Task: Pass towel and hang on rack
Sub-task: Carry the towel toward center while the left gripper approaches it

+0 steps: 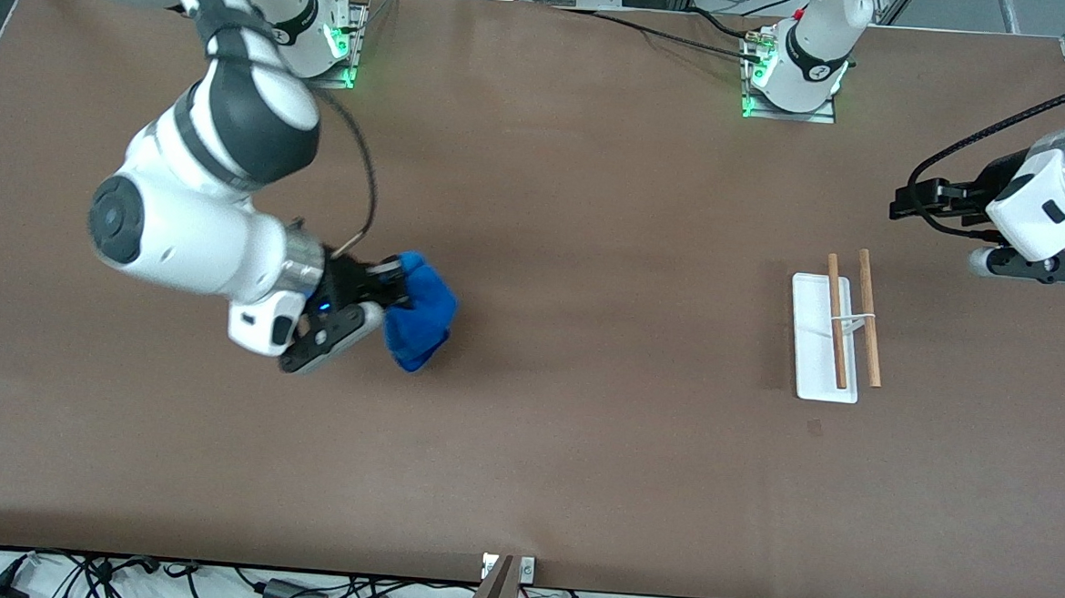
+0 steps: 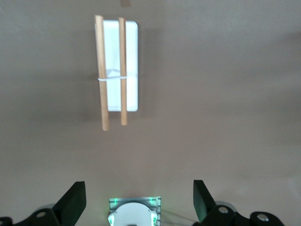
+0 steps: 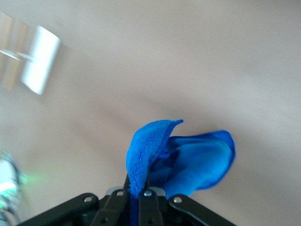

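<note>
The royal-blue towel (image 1: 420, 313) hangs bunched from my right gripper (image 1: 393, 290), which is shut on it and holds it above the table toward the right arm's end. In the right wrist view the towel (image 3: 188, 160) is pinched between the closed fingers (image 3: 149, 197). The rack (image 1: 836, 331), a white base with two wooden rods, stands toward the left arm's end. It also shows in the left wrist view (image 2: 115, 69). My left gripper (image 2: 138, 200) is open and empty, up in the air near the table's edge at that end, apart from the rack.
The brown table (image 1: 587, 293) is bare between the towel and the rack. The arm bases (image 1: 795, 76) stand along the table edge farthest from the front camera. Cables lie past the near edge.
</note>
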Tool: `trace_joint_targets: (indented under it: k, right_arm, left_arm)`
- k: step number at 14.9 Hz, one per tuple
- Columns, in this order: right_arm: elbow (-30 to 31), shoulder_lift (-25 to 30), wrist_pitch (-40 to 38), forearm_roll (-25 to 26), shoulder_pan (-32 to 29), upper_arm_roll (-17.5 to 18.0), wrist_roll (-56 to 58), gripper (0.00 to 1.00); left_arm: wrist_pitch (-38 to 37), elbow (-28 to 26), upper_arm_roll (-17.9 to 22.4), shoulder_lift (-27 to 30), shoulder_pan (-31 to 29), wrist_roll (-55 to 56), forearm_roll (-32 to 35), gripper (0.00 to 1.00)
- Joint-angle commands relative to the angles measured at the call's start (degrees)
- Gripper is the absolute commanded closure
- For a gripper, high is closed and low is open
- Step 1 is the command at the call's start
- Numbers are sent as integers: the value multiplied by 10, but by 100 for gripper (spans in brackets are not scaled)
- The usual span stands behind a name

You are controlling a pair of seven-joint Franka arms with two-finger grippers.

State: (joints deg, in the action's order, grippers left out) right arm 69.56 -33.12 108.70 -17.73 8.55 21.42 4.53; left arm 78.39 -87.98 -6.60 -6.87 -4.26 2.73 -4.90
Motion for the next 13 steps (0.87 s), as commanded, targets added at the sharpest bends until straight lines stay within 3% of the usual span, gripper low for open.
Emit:
trace_joint_targets:
  k: [1, 3, 8, 13]
  right_arm:
    - [-17, -3, 57, -22, -6, 66, -86, 100]
    - [-15, -3, 108, -25, 9, 85, -122, 100]
    - [-10, -14, 177, -26, 53, 85, -174, 100]
    - [-4, -22, 186, -45, 52, 86, -173, 100]
  left_arm:
    - [-20, 22, -2, -19, 2, -28, -13, 0]
    - [-14, 23, -1, -34, -2, -110, -65, 0]
    - [33, 24, 0, -85, -8, -433, -202, 0]
    - [97, 22, -8, -122, 66, -600, -300, 0]
